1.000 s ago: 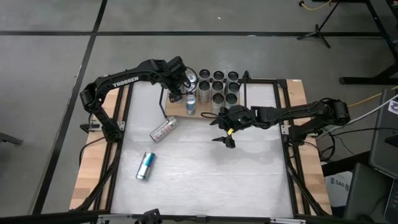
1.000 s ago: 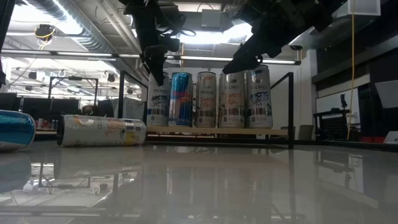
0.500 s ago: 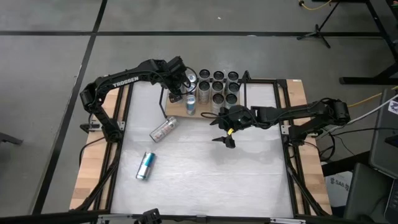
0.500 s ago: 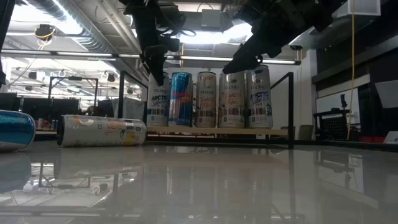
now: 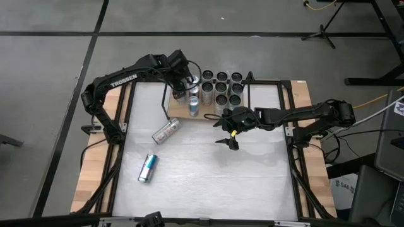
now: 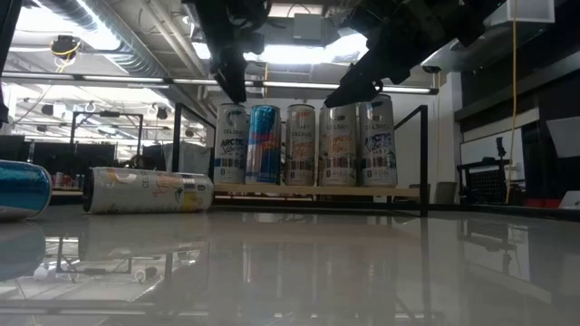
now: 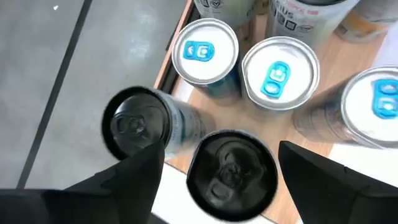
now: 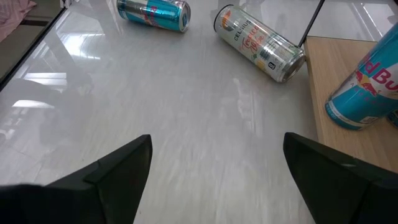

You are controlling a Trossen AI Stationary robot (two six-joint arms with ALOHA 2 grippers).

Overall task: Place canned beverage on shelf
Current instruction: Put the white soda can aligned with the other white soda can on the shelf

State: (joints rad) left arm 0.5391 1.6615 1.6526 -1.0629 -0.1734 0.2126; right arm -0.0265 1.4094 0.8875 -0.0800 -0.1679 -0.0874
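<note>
Hovering above the left end of the shelf (image 5: pixel 189 115), a small light-brown wooden board in a thin black rod frame, the left claw (image 7: pixel 214 180) has its two dark fingers spread, and a black-topped can (image 7: pixel 231 171) stands between them untouched. The low view shows that claw (image 6: pixel 237 86) above the can tops with a gap below it. Beside this can stand another black-topped can (image 7: pixel 134 124) and three silver-topped cans with blue tabs (image 7: pixel 205 53). In all, many upright cans crowd the shelf, seen in the low view as a row with a blue and silver can (image 6: pixel 264 145) second from the left.

The right claw (image 5: pixel 228 142) hangs over the white desk (image 5: pixel 208 183) just in front of the shelf, its fingers spread and empty.

Two cans lie on their sides on the desk: a white patterned can (image 5: pixel 166 131) near the shelf's left corner, and a teal-blue can (image 5: pixel 147 168) farther toward the front left.
</note>
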